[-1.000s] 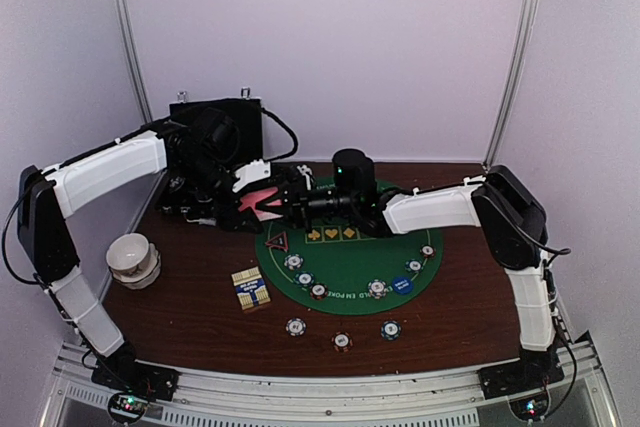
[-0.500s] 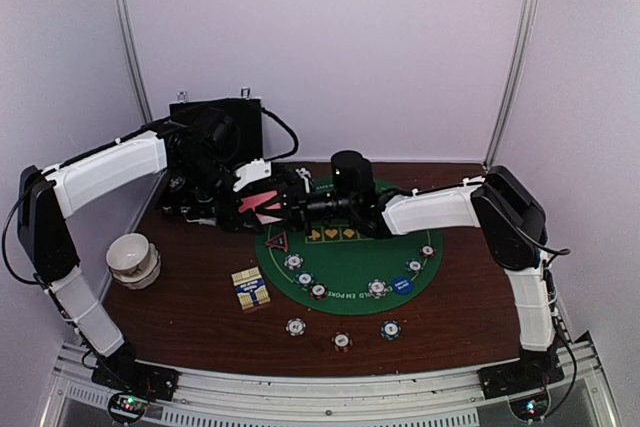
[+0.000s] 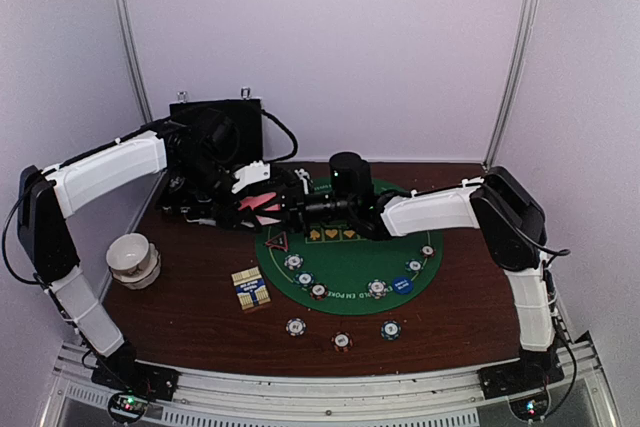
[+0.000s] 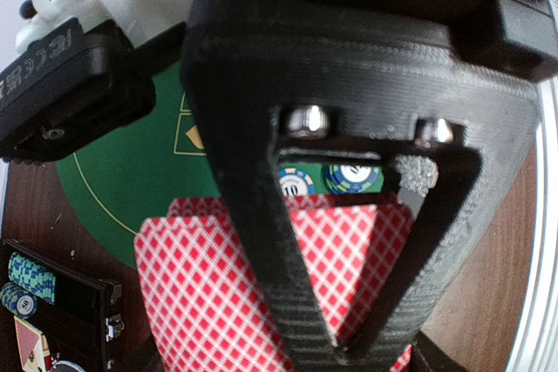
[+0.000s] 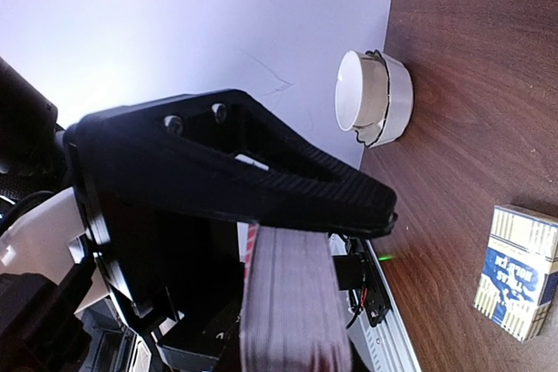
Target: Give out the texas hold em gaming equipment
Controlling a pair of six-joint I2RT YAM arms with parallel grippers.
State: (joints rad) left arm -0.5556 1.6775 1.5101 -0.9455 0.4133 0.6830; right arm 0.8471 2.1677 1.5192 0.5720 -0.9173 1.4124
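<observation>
The cards (image 4: 209,302) are backed in a red-and-white diamond lattice, thin, with rounded corners. Seen edge-on, they are stacked into a thick, finely ribbed block. That block is clamped between the black, layered-plastic fingers (image 5: 261,172) of the right hand (image 3: 282,205), by the far left rim of the round green mat (image 3: 350,259). The left hand (image 4: 344,341) is spread wide around two fanned cards — whether one is pinched cannot be told. Round, stripe-edged chips (image 3: 377,288) are scattered on the mat and the brown bench (image 3: 190,317).
</observation>
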